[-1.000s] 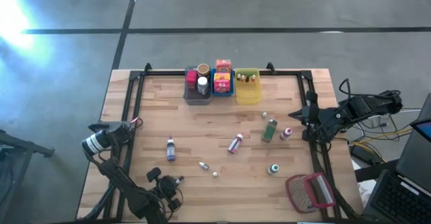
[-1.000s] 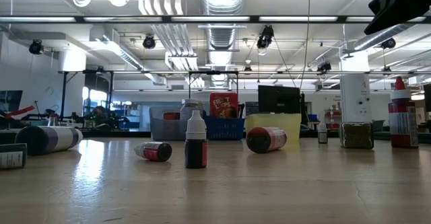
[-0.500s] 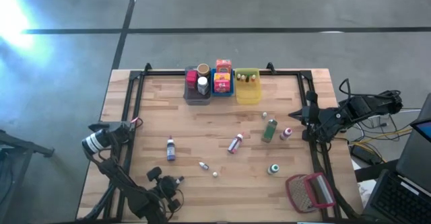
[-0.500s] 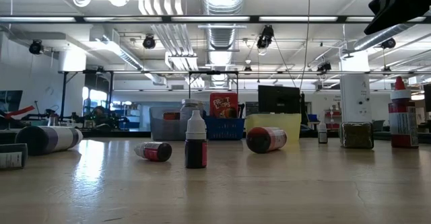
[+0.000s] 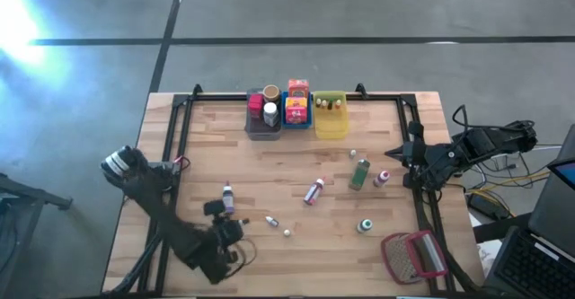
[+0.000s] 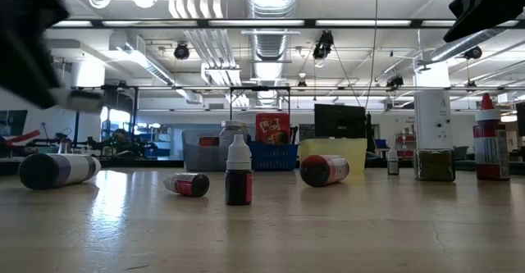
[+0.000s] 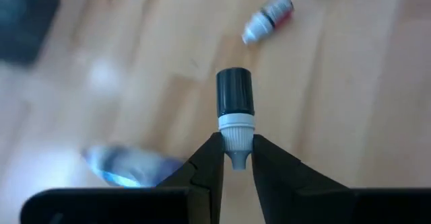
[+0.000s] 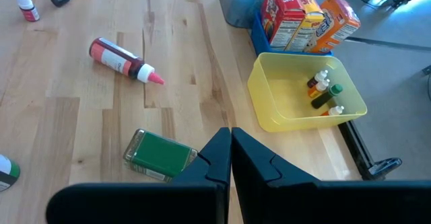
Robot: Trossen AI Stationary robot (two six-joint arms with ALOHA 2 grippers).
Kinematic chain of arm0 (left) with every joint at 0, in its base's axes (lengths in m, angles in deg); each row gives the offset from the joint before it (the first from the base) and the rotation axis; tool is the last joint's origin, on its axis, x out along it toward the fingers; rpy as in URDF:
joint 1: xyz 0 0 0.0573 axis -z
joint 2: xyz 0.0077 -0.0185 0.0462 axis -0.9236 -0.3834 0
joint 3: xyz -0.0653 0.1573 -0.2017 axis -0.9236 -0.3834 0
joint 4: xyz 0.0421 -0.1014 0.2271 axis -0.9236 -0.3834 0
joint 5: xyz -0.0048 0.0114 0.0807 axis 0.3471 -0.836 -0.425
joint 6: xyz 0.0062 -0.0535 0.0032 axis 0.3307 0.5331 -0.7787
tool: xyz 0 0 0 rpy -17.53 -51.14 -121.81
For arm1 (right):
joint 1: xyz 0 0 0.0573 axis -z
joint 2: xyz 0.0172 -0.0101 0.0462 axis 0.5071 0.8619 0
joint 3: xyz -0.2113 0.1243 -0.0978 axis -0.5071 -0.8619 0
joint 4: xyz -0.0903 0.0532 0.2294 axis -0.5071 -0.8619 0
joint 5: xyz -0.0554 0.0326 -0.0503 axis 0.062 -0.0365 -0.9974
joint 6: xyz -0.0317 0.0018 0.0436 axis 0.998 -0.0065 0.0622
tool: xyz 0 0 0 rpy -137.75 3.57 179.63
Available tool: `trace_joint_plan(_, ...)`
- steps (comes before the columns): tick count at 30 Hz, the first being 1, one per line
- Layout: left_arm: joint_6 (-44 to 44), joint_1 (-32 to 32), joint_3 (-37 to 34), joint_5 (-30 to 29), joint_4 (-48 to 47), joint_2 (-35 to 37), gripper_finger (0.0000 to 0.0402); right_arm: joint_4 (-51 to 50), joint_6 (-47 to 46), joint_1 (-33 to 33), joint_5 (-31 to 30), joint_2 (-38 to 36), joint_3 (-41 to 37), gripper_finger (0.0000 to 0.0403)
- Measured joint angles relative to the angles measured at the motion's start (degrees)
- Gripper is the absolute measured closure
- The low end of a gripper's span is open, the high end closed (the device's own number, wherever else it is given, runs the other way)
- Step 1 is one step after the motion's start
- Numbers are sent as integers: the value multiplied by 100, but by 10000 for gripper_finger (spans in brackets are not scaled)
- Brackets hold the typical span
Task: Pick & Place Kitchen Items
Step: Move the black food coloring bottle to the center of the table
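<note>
Left gripper [image 7: 236,158] is clamped on the white tip of a small black-bodied bottle [image 7: 234,107], whose long axis runs straight out from the fingers, base pointing away. In the high view this gripper [image 5: 225,216] sits well short of the yellow bin [image 5: 331,119]. Right gripper [image 5: 392,153], fingers closed and empty, waits beside the green bottle [image 5: 359,173].

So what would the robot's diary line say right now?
left gripper: shut on small bottle by its cap | right gripper: shut, waiting at table edge | yellow bin: holds tiny bottles
</note>
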Motion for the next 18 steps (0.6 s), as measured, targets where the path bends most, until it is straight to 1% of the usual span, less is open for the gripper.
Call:
trace_joint_plan(6,-2213,-1034,40,7,25,530,330,0,-1,0,0,0,-1,394)
trace_joint_plan(9,-3326,-1609,196,173,67,662,330,0,-1,-2,2,0,-1,394)
trace_joint_plan(14,-4733,-2571,662,554,153,644,330,0,0,0,1,0,1,394)
trace_joint_plan(18,-5708,-3192,1061,949,157,489,330,0,-1,-2,2,0,-1,394)
